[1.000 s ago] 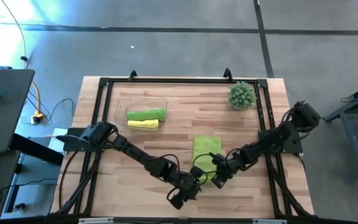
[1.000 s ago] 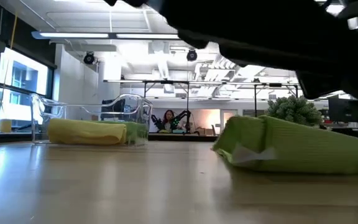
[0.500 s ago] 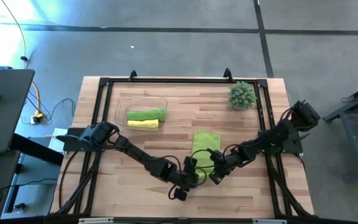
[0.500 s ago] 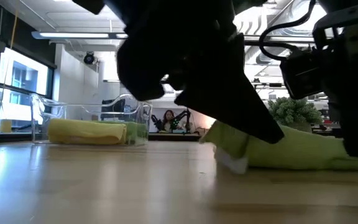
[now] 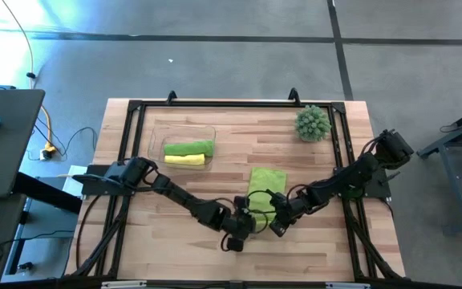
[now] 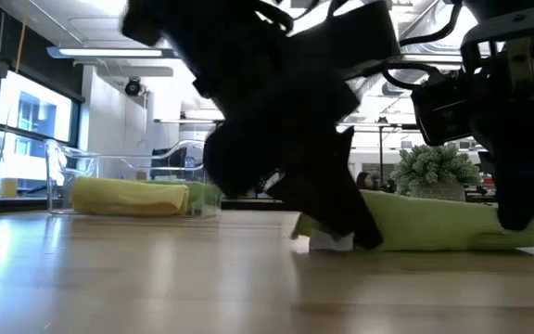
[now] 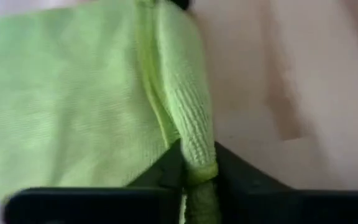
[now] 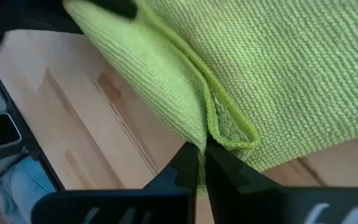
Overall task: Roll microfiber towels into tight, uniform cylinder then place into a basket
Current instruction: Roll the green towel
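- My left gripper (image 5: 248, 221) is pinched on the near left corner of the lime green towel (image 5: 266, 187); on the left wrist camera the rolled edge of the cloth (image 7: 188, 134) sits squeezed between my two dark fingers (image 7: 166, 171).
- My right gripper (image 5: 277, 225) is clamped on the near right edge of that same towel; the right wrist camera shows the folded hem (image 8: 225, 124) caught at the tips of the closed fingers (image 8: 188, 165).
- Both grippers sit just beside each other at the towel's near end, low at the tabletop.
- My left arm runs from its base at the left side of the table (image 5: 207, 172) diagonally toward the near middle; my right arm comes in from the right side, angled the opposite way, so the two meet in a shallow V.
- From the low camera, the towel (image 6: 434, 223) lies flat-ish on the wood, its near end lifted slightly.
- The basket (image 5: 155, 136) sits toward the far left of the table, well apart from the grippers, with a green rolled towel (image 5: 189, 148) and a yellow rolled towel (image 5: 184, 160) lying side by side inside.
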Controlling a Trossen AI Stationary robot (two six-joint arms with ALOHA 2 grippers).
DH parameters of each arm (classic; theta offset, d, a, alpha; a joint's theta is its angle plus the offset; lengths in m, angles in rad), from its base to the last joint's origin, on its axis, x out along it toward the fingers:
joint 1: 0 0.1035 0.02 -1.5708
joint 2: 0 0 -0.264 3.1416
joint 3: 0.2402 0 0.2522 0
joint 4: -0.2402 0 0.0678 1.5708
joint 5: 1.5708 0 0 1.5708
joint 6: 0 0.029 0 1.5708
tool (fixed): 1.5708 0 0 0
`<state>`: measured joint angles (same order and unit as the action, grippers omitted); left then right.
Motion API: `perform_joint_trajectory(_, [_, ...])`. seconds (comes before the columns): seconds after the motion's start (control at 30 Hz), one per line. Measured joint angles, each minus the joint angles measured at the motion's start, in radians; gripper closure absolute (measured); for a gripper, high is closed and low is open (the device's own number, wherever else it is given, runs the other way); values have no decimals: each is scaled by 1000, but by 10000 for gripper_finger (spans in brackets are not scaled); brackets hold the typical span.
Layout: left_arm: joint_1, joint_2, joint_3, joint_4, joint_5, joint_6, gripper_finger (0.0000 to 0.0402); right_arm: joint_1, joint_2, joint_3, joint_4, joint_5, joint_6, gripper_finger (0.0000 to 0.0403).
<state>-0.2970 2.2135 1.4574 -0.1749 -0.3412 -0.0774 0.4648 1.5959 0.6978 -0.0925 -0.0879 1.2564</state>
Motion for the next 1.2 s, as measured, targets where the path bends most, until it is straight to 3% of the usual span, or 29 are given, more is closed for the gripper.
perform_joint_trajectory(0.1, [22,-1,0,15,181,-43,391,0,0,0,0,-2,-63,386])
perform_joint_trajectory(0.37, [103,-2,-5,23,639,-75,397,0,0,1,-2,-138,-213,308])
perform_joint_trajectory(0.63, [148,-8,-97,111,745,-192,398,1,-14,1,-2,-477,-364,258])
perform_joint_trajectory(0.77, [148,-13,-122,154,765,-205,398,1,-112,1,-27,-476,-406,263])
perform_joint_trajectory(0.87, [145,-24,-141,173,764,-222,398,1,-265,1,-110,-383,-453,275])
perform_joint_trajectory(0.97, [144,-34,-154,186,761,-251,398,2,-463,1,-252,-204,-520,290])
perform_joint_trajectory(1.03, [144,-35,-154,190,755,-275,398,23,-589,-2,-342,24,-559,300])
perform_joint_trajectory(1.13, [144,-35,-155,207,742,-310,398,91,-731,-72,-293,439,-580,308])
perform_joint_trajectory(1.2, [144,-35,-155,214,742,-335,398,131,-768,-160,-141,573,-636,309])
